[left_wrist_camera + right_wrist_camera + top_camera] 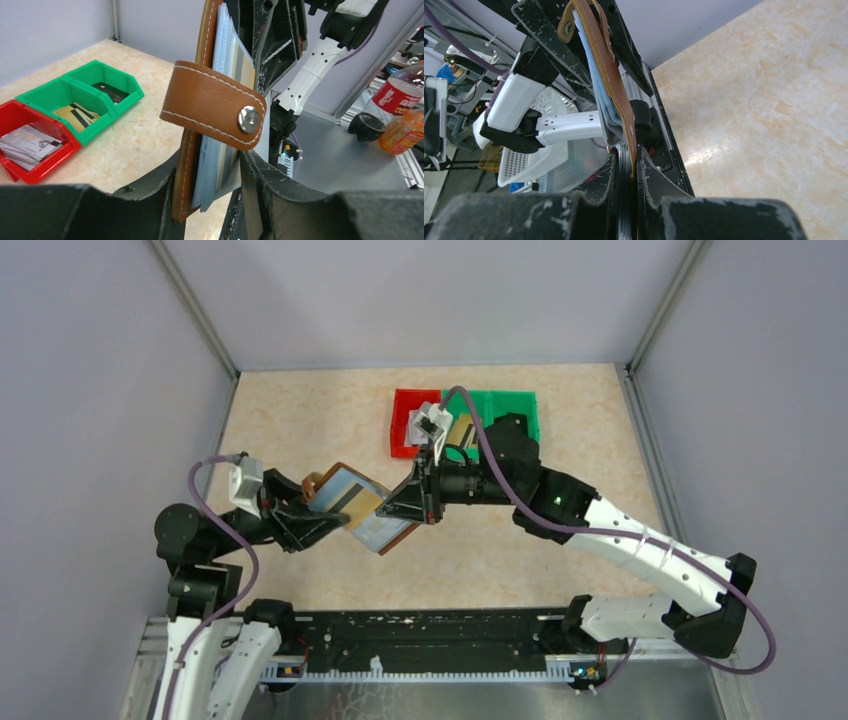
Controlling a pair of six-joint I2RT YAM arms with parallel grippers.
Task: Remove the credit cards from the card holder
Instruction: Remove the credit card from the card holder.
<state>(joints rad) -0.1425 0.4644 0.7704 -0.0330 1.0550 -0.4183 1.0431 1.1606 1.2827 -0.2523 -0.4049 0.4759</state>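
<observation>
The brown leather card holder (365,510) hangs open above the table, held by my right gripper. A gold credit card with a dark stripe sits in its pale blue-grey pockets. My left gripper (322,522) is part open around the holder's left half. In the left wrist view the holder (192,150) stands edge-on between the fingers (210,165), with pockets (220,165) beside the leather and the closing tab (215,107) across the front. My right gripper (408,506) is shut on the holder's right half. In the right wrist view the leather (616,95) and pocket edges (600,95) run into the closed gripper (626,155).
A red bin (404,423) holding cards and two green bins (510,412) holding cards stand at the back of the table. They also show in the left wrist view: the red bin (50,162) and the green bins (95,117). Drink bottles (400,115) stand off the table.
</observation>
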